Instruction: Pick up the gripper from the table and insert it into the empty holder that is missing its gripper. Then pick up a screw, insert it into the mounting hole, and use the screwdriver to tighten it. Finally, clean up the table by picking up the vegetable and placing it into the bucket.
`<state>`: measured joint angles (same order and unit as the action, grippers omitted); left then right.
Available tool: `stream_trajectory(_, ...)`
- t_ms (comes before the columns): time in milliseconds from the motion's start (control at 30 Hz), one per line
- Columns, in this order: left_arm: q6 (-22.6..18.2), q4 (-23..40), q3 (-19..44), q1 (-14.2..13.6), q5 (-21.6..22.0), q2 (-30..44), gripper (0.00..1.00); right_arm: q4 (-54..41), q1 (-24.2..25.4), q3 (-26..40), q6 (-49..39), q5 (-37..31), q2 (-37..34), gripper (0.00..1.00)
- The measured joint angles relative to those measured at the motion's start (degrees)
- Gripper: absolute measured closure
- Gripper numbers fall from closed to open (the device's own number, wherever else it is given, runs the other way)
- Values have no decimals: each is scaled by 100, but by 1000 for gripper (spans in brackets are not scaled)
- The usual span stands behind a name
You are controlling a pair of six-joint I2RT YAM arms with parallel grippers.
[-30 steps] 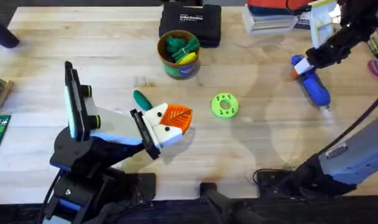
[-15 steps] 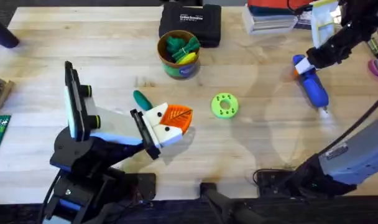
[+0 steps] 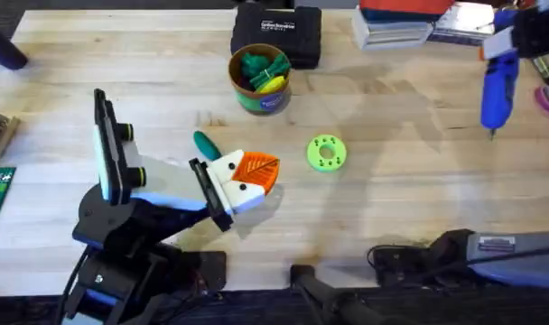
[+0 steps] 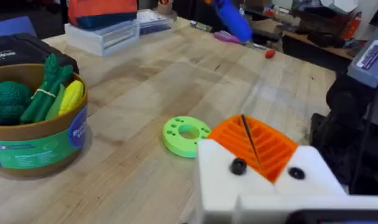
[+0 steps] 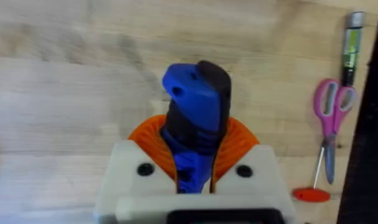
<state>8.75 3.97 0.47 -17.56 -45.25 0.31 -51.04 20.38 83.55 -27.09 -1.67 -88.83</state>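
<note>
My right gripper (image 5: 195,165) is clamped on the one screwdriver (image 3: 497,86), which I see in the overhead view at about two o'clock, hanging above the table (image 3: 401,181) with its thin bit pointing toward me. From the right wrist, the blue body sits squeezed between the orange pads (image 5: 148,134). A second ago the tool lay on the wood nearer the middle right, with the gripper at its rear end; now it is up and farther toward the back edge.

My left gripper (image 3: 247,181) rests near centre; its jaws are together on nothing, tips pointing toward three o'clock.

I count one vegetable (image 3: 206,143), just off the left gripper at eleven o'clock, unmoved. One bucket (image 3: 260,79) stands at twelve o'clock from it, green and yellow items inside. One bright green ring (image 3: 326,153) lies at three o'clock of the left gripper. A black case (image 3: 276,34) sits behind the bucket. Pink scissors (image 5: 331,118) lie on the table near the right gripper.
</note>
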Motion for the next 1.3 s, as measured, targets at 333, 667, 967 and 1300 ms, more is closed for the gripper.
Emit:
stream_trajectory(333, 0, 0, 0, 0, -2, 0, 997, -239, 0, -806, 445, 76, 1842, 803)
stream_trajectory(667, 0, 0, 0, 0, -2, 0, 997, 765, -182, -2919, 1198, 925, 4169, 808)
stream_trajectory(967, 0, 0, 0, 0, -2, 0, 997, 3006, -1783, -4347, 2726, 1514, 5569, 812)
stream_trajectory(1300, 0, 0, 0, 0, 0, -1, 997, 6203, -4153, -5171, 3767, 1602, 5133, 817)
